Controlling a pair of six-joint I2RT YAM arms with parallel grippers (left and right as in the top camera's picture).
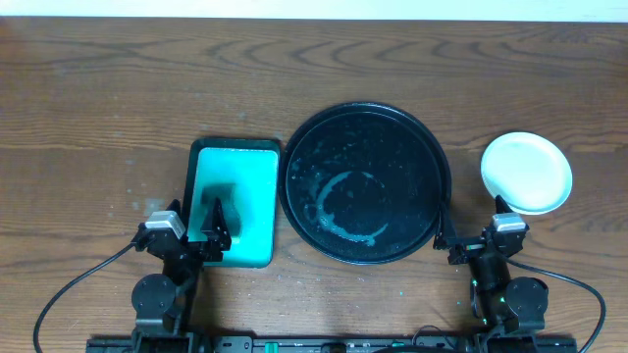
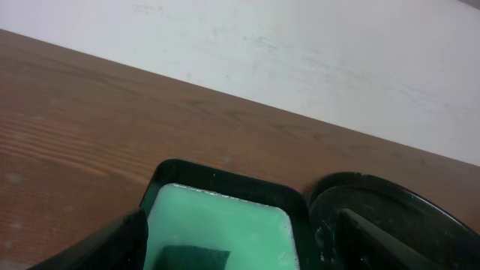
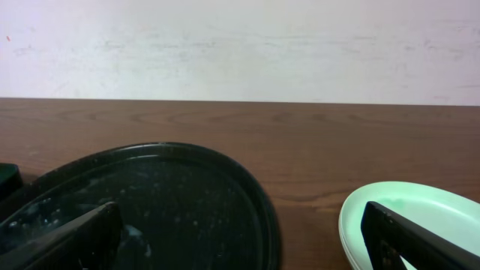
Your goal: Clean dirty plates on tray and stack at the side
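Observation:
The white to pale-mint plates (image 1: 526, 173) sit stacked on the wooden tabletop to the right of the round black tray (image 1: 392, 147); the top one looks clean. They also show in the right wrist view (image 3: 420, 214). The tray (image 3: 172, 195) holds no plates, only a pale ring of residue. My right gripper (image 1: 469, 240) is open and empty at the near edge, between tray and plates (image 3: 240, 240). My left gripper (image 1: 204, 240) is open and empty over the near end of the teal tray (image 2: 240, 247).
A rectangular teal tray (image 1: 245, 186) with a black rim lies left of the round tray and holds a dark sponge (image 1: 218, 208), also seen in the left wrist view (image 2: 191, 259). Bare wood tabletop (image 1: 98, 118) spreads behind and to the left.

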